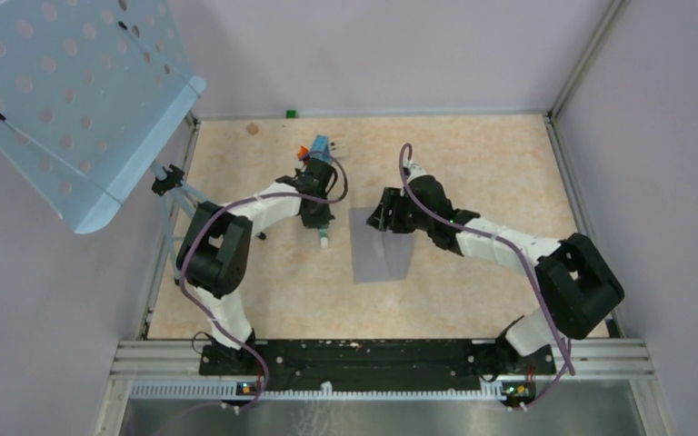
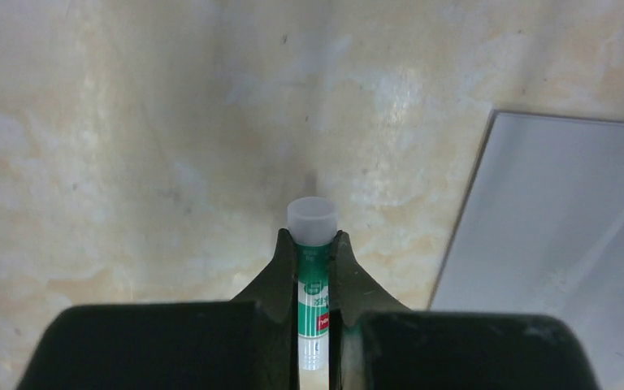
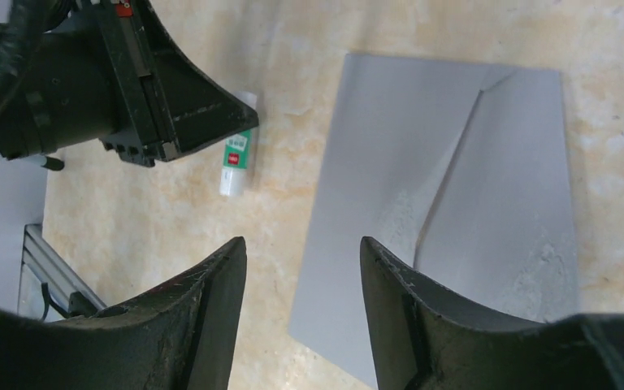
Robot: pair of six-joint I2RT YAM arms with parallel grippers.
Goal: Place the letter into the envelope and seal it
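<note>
The grey envelope (image 1: 382, 256) lies flat mid-table, its flap crease showing in the right wrist view (image 3: 447, 162); part of it also appears in the left wrist view (image 2: 561, 236). The letter is hidden from every view. My left gripper (image 1: 320, 221) (image 2: 312, 237) is shut on a small white glue stick with a green label (image 2: 312, 280) (image 3: 236, 162), just left of the envelope and low over the table. My right gripper (image 1: 384, 218) (image 3: 302, 244) is open over the envelope's far left edge, nothing between its fingers.
A blue, orange and white block cluster (image 1: 320, 147) sits behind the left gripper. A tilted pale blue perforated panel (image 1: 64, 100) overhangs the far left corner. A small green object (image 1: 291, 113) lies at the back wall. Metal rails edge the table.
</note>
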